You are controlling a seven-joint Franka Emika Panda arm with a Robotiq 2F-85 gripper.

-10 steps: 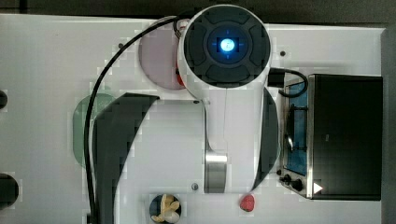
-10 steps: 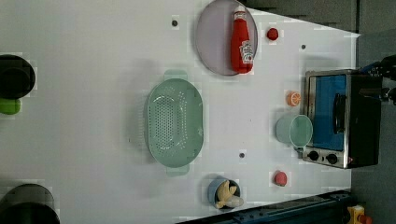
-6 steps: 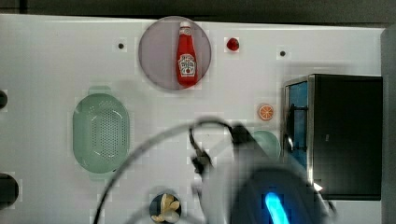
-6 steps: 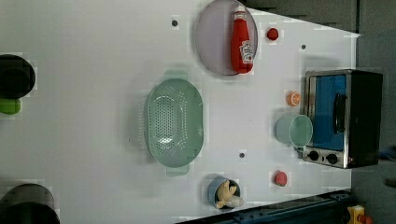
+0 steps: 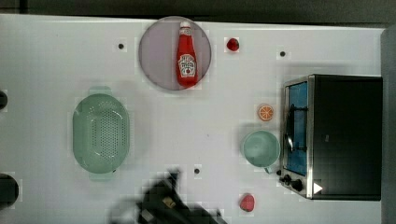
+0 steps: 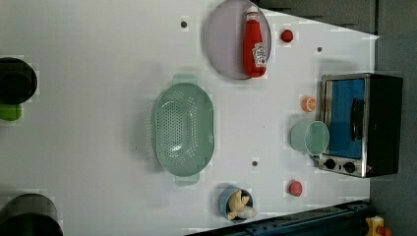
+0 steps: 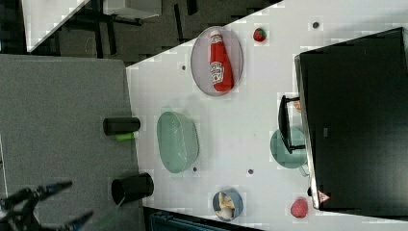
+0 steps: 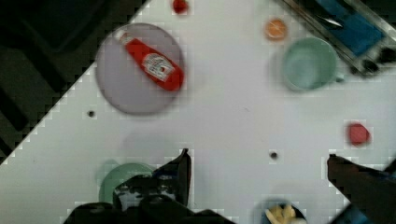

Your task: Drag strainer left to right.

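The strainer [image 5: 100, 133] is a pale mint-green oval colander with a dotted basin and a tab handle at each end. It rests on the white table [image 5: 56, 70] toward the top view's left, also seen as the strainer [image 6: 184, 129] and the strainer [image 7: 177, 142]. My arm [image 5: 163, 205] is a dark blur at the top view's bottom edge, just right of the strainer's near handle and apart from it. In the wrist view my gripper [image 8: 258, 156] is open and holds nothing, with the strainer [image 8: 116, 175] partly hidden behind one of its fingers [image 8: 182, 170].
A ketchup bottle [image 5: 187, 56] lies on a grey plate [image 5: 156, 56]. A round mint cup [image 5: 260, 148] and an orange slice [image 5: 265, 112] sit beside the toaster oven [image 5: 343, 135]. Small red items [image 5: 247, 202] [image 5: 232, 44], a food bowl [image 6: 236, 203] and black cylinders [image 7: 132, 187] stand around.
My arm has swept from over the middle of the table down to the top view's bottom edge, uncovering the plate and strainer. The strainer has not moved.
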